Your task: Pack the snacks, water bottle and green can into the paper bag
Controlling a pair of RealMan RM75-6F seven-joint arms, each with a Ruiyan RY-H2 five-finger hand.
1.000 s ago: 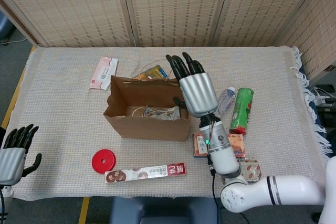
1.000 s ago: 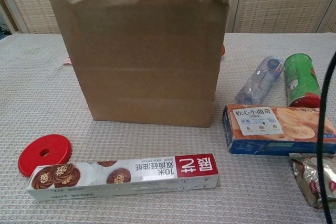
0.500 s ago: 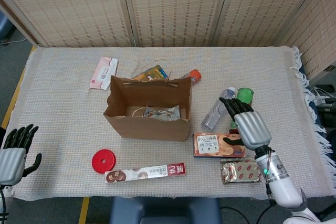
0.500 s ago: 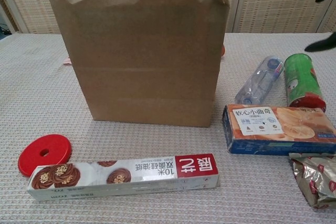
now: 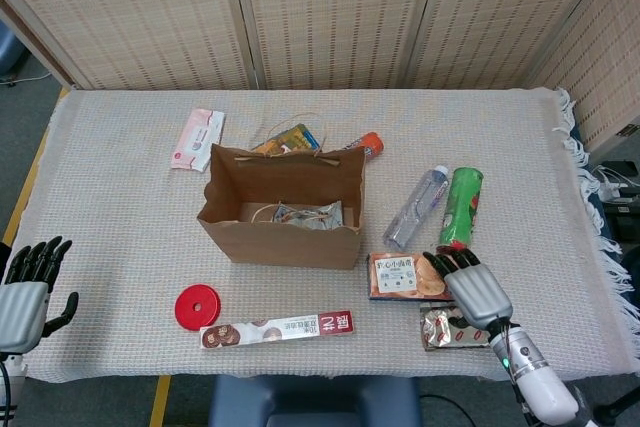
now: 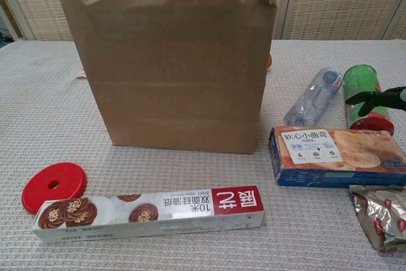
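1. Since half a second earlier, the right hand [image 5: 474, 290] had drawn back toward the bench's near edge and dropped lower; it hovered over the right end of the cookie box [image 5: 415, 276] and the foil snack packet [image 5: 452, 327], fingers [image 6: 379, 98] apart and holding nothing.
2. At the near left corner the left hand [image 5: 25, 292] had not shifted, fingers spread and empty.
3. Near the middle of the woven, cream-coloured bench [image 5: 120, 237] the brown paper bag [image 5: 281, 209] stood upright with its top open; a crinkled wrapper lay inside on its floor.
4. Right of the bag, toward the right edge, the clear plastic water bottle [image 5: 416, 207] and the green can [image 5: 461, 209] lay on their sides just beside each other; the can was cylindrical with a red end.
5. The cookie box was flat, orange-and-blue cardboard with Chinese writing on a white label.
6. Along the near edge lay a long, narrow baking-paper box [image 5: 277, 329], with chocolate rounds pictured and a red panel with "10" legible beside it in the chest view.
7. A red disc [image 5: 197, 307] with a centre hole lay just beside that box's left end.
8. Toward the far edge lay a pink-and-white pouch [image 5: 197, 138], and behind the bag a yellow snack bag [image 5: 289, 139] and an orange item [image 5: 366, 144].
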